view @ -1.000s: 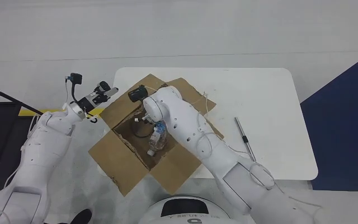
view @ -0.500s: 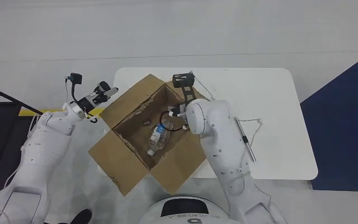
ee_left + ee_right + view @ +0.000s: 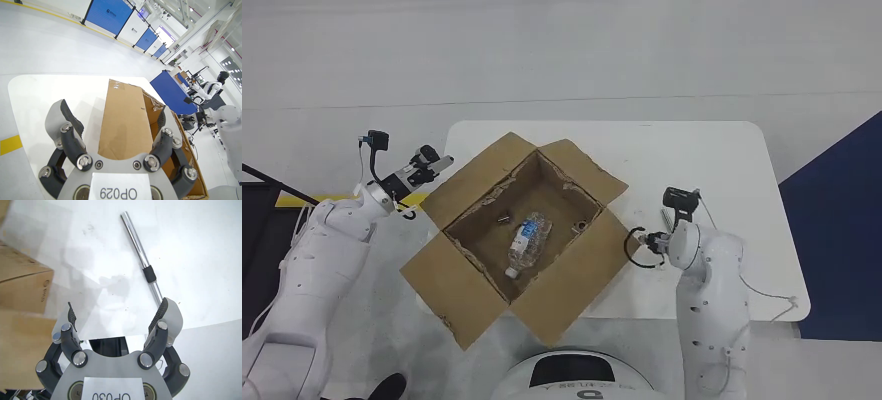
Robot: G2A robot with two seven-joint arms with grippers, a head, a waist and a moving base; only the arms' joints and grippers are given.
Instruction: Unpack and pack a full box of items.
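An open cardboard box (image 3: pixel 482 275) sits on the left half of the white table (image 3: pixel 712 160), its flaps spread outward. Inside lies a clear plastic bottle (image 3: pixel 526 240) on its side, with two small dark bits near it. My right gripper (image 3: pixel 642 246) is open and empty, low over the table between the box's right flap and a chrome rod (image 3: pixel 139 250) with a black band. In the right wrist view the right gripper (image 3: pixel 117 311) has the rod just beyond one fingertip. My left gripper (image 3: pixel 434 160) is open and empty beside the box's far-left flap (image 3: pixel 122 121).
Bare table lies beyond and to the right of the box. The table's front edge (image 3: pixel 208 325) runs well clear of the right gripper. The box wall (image 3: pixel 24 281) stands close on the right gripper's other side.
The right arm has lifted out of the box and swung right, over to the table by the rod, its gripper now wide open. The left arm has not moved.
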